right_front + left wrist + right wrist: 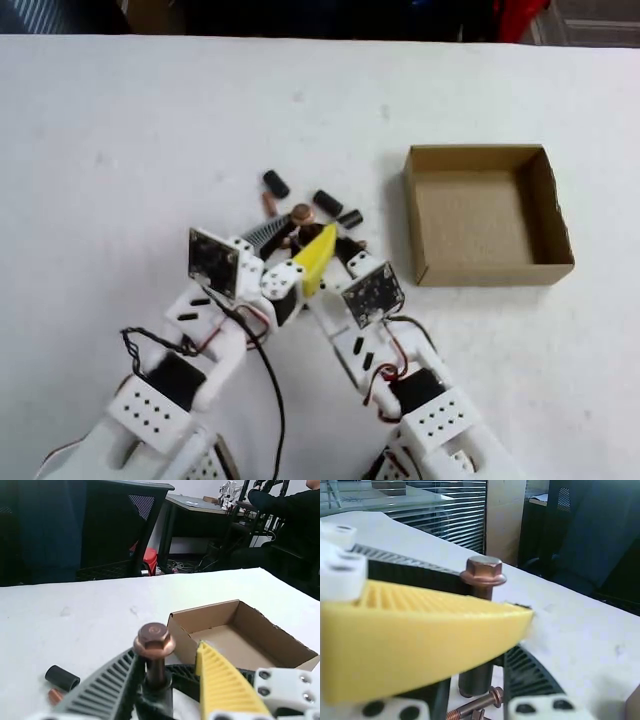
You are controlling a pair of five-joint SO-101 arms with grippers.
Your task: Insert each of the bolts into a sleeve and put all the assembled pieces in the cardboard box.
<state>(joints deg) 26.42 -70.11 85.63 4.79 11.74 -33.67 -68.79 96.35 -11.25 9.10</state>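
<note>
Both arms meet mid-table [120, 130]. The cardboard box [490, 273] stands open-topped near them, on the right arm's side.

Left gripper [310, 226] is open. Its grey finger [107, 682] and yellow finger [220, 685] stand apart w/ the upright bolt [154, 641] btwn them. The bolt's head touches the grey finger near its tip. On the yellow side the box wall shows through the gap, so nothing clamps the head.

Lower down, the shank ends in a dark cylinder [475, 680]. Can't tell if that's a sleeve: the yellow finger crosses in front of it in the right wrist view, and the frame edge cuts it off in the left wrist view.

Right gripper [345, 250] sits on the box side, close by the same bolt. From above it's mostly covered by the yellow finger and its own camera block. Can't tell whether it's open, closed or holding anything.

Three black sleeves [327, 203] lie on the table just beyond the grippers, apart from each other. A loose bolt [268, 205] lies beside the one farthest from the box; in the left wrist view the grey finger partly hides it. The right wrist view has a flat-lying bolt [475, 706] near the upright one's foot, partly cut off by the frame edge. Can't match it to anything in the high view.
</note>
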